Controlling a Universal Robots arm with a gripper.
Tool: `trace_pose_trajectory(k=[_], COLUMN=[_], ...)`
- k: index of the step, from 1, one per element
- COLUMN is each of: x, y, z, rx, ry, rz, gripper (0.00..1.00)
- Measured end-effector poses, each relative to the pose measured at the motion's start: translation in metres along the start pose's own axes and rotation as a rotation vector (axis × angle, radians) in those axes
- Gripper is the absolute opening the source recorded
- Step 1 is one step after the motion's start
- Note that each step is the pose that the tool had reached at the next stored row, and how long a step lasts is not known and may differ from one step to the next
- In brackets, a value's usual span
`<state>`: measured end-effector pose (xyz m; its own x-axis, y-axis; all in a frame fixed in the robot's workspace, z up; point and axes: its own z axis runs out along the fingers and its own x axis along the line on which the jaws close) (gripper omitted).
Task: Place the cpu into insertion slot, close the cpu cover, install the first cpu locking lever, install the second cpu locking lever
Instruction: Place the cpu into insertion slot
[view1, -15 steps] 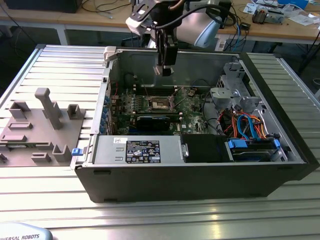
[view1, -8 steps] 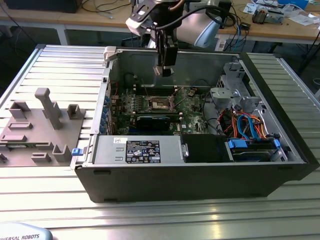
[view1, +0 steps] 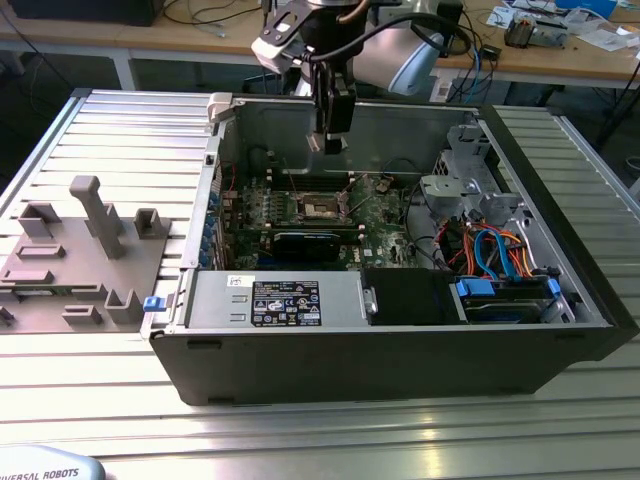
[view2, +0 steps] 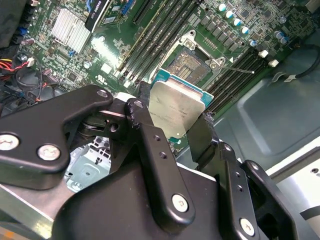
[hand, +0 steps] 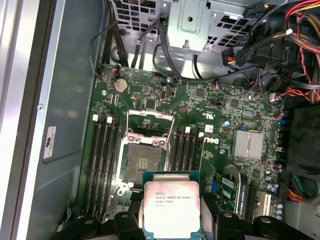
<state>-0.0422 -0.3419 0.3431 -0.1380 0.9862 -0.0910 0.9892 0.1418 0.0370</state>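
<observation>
Table (view1: 110, 130) of slatted metal carries an open computer case (view1: 400, 370), laid on its side so that the interior faces upward and the arm can reach in from above. A grey fixture tray (view1: 70, 270) sits on the table just beside the case, toward the exterior view's left. Green circuit board (hand: 210, 107) lines the case floor. Gripper (view1: 330, 135) hangs over the middle of the board, well above it, clamped on the cpu (hand: 171, 207) by two opposite edges; this grip, by my judgement, keeps the chip level and its underside free to seat. The cpu is aloft, silvery face up, clear of the board and just to one side of the insertion slot (hand: 145, 160). The slot lies bare in the middle of the board, between the memory banks. The cpu cover (hand: 150, 112) is swung up at one edge of the slot, leaving the recess open. Exterior view gives the gripper's height over the case. The first wrist view gives the chip's offset from the slot. The second wrist view shows the fingers (view2: 142, 120) pressed against the chip's edges.
</observation>
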Motion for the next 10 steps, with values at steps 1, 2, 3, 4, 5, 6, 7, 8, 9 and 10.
trace_pose_trajectory(k=[1,2,3,4,5,6,7,8,9,10], x=[0.0000,0.0000,0.0000,0.0003,0.0003,0.0003,0.0003,0.0003,0.0003,0.0003], y=[0.0000,0.0000,0.0000,-0.0001,-0.0001,-0.0001,-0.0001,-0.0001,-0.0001,-0.0001], z=[0.0001,0.0004,0.0005,0.0030,0.0032,0.0032,0.0032,0.0033,0.0033,0.0033], rx=[0.0000,0.0000,0.0001,0.0005,0.0017,0.0017,0.0017,0.0017,0.0018,0.0021], ry=[0.0000,0.0000,0.0000,-0.0036,-0.0118,-0.0120,-0.0122,-0.0128,-0.0135,-0.0146], rz=[0.000,0.000,0.000,0.000,-0.001,-0.001,-0.001,-0.001,-0.001,-0.001], gripper=[0.54,0.54,0.54,0.54,0.54,0.54,0.54,0.54,0.54,0.54])
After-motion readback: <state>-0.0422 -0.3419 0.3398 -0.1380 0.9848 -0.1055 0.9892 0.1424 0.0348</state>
